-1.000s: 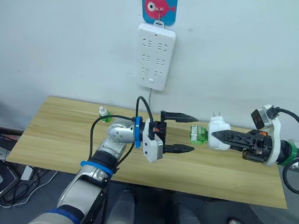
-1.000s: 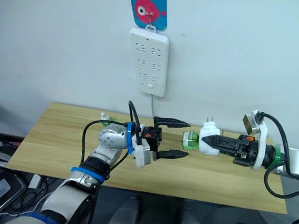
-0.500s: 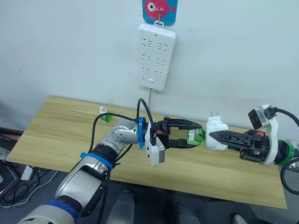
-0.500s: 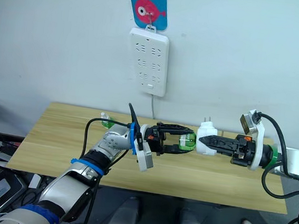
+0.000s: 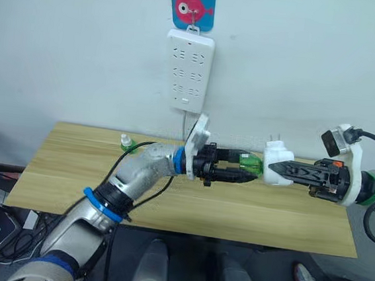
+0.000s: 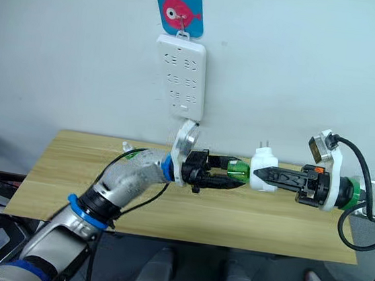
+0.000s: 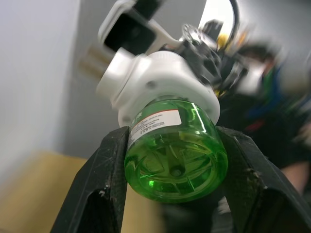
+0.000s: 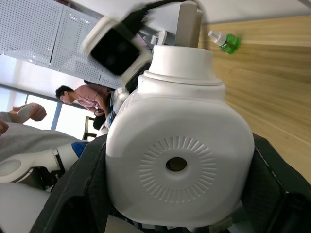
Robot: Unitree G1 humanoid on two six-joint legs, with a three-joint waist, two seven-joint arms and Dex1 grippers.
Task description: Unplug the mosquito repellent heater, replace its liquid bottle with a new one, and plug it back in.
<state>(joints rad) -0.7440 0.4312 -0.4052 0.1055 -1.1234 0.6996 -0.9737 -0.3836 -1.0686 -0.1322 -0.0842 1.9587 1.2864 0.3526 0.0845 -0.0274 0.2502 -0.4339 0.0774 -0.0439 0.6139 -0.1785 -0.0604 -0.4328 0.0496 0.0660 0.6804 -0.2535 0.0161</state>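
Two end effectors meet above the wooden counter [image 5: 188, 200], both held clear of its surface.

Item 1: mosquito repellent heater [image 5: 277, 172], white, rounded, two metal prongs pointing upward. Held in mid-air over the right half of the counter, clamped between the black fingers of the right end effector [image 5: 272, 168]. In the right wrist view its round, ribbed top face with a centre hole [image 8: 177, 164] faces the camera.

Item 2: green liquid bottle [image 5: 250, 164], translucent, labelled, seated in the heater's side that faces the left arm. The left end effector [image 5: 251, 170] is clenched on it, one finger [image 7: 104, 179] pressed to each side of the bottle's body [image 7: 177, 149].

Item 3: second green bottle [image 5: 129, 144] with a white cap, standing on the counter near its far left edge, well apart from both end effectors.

Item 4: white power strip [image 5: 187, 71], hung upright on the wall above the counter, below a blue hanger plate with a pink fish [image 5: 192, 5]. Its cord drops behind the counter.
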